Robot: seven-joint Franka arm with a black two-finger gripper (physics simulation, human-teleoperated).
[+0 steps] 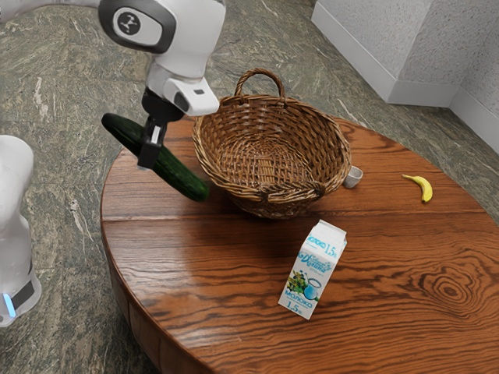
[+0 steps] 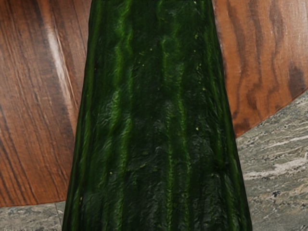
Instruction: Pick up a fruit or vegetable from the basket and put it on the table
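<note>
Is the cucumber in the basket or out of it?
It's out. The gripper is holding the cucumber beside the basket, outside its rim.

The cucumber point(image 1: 184, 178) is deep green, striped lengthwise in brighter green and flecked with pale specks. Reddish-brown wood grain, dark and wavy with a ringed knot, patterns the surface point(image 1: 390, 265). The basket point(image 1: 269, 206) is a brown weave; the carton point(image 1: 313, 269) is white with blue lettering and a green-and-blue picture. Near the surface's edge, the banana point(image 1: 426, 188) is yellow. Pale veins streak the grey-green floor point(image 1: 62, 86).
</note>
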